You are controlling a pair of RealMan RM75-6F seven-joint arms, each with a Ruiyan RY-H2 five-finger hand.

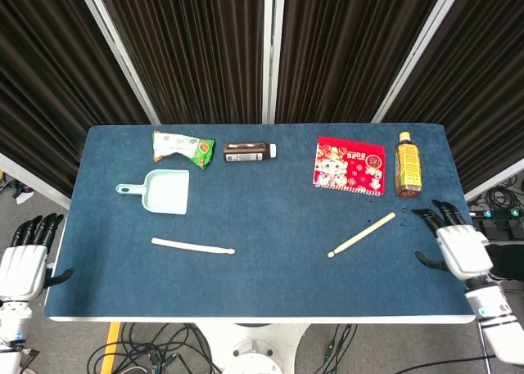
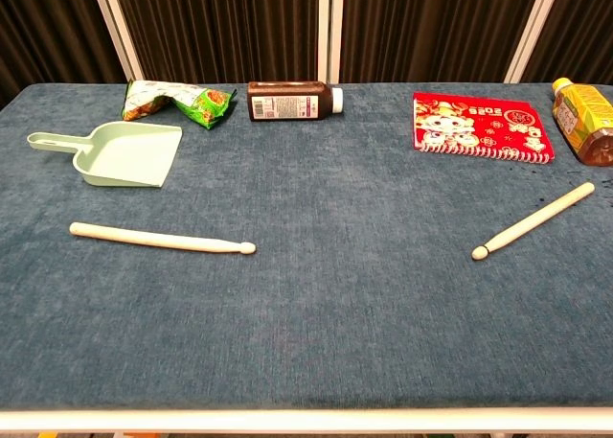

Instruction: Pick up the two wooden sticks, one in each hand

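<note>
You have bare blue cloth table (image 1: pixel 270 276) all along the near side. Both pale wooden sticks, left (image 1: pixel 192 246) and right (image 1: pixel 361 235), lie flat with room around them. Just beyond the left one sits a mint-green plastic dustpan (image 1: pixel 164 191); beyond the right one, a red printed notebook (image 1: pixel 350 166) and an amber tea bottle (image 1: pixel 408 164).

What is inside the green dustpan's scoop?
Nothing shows inside the green dustpan; its pale scoop looks bare in both views. It lies flat on the blue table, so whatever is beneath it is hidden.
</note>
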